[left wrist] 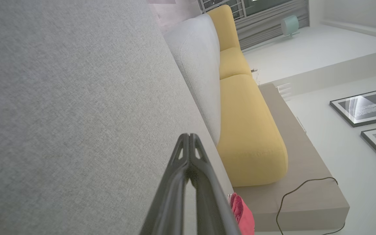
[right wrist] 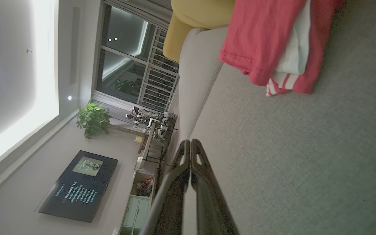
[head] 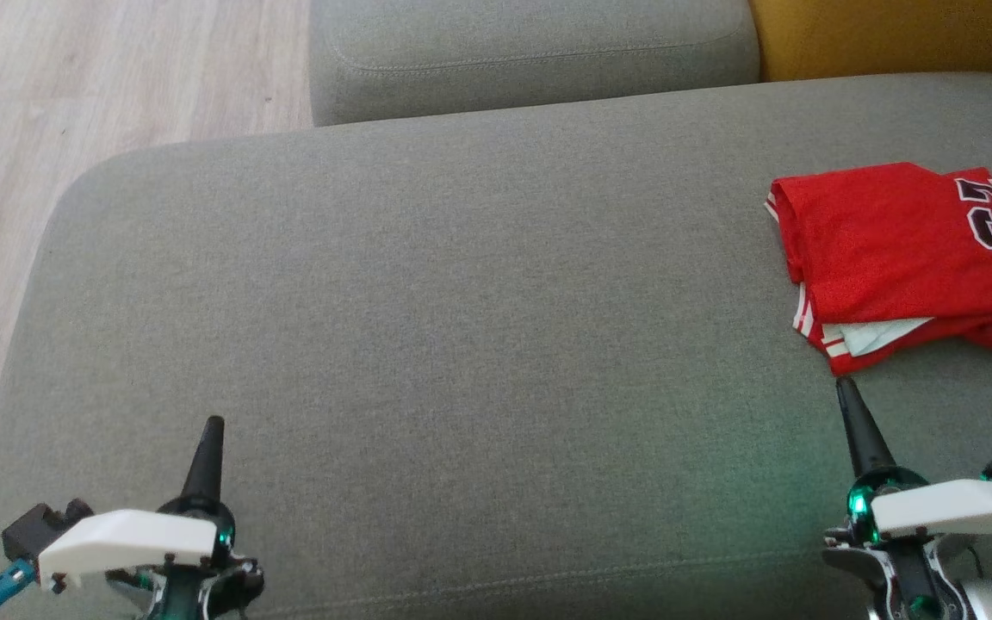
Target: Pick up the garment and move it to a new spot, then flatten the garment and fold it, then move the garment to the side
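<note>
The garment (head: 901,258) is a red jersey with white stripes and a dark number, lying folded at the far right of the grey sofa seat (head: 461,327). It also shows in the right wrist view as the red garment (right wrist: 263,39) and as a sliver of red cloth (left wrist: 242,213) in the left wrist view. My right gripper (head: 846,387) is shut and empty, its tip just short of the jersey's near edge. My left gripper (head: 214,424) is shut and empty at the lower left, far from the jersey. Both pairs of fingers are pressed together in the wrist views, left gripper (left wrist: 189,137) and right gripper (right wrist: 189,142).
A second grey cushion (head: 530,52) lies behind the seat, with a yellow cushion (head: 883,34) at the back right. Wooden floor (head: 74,86) lies to the left. The seat's left edge curves down near my left arm.
</note>
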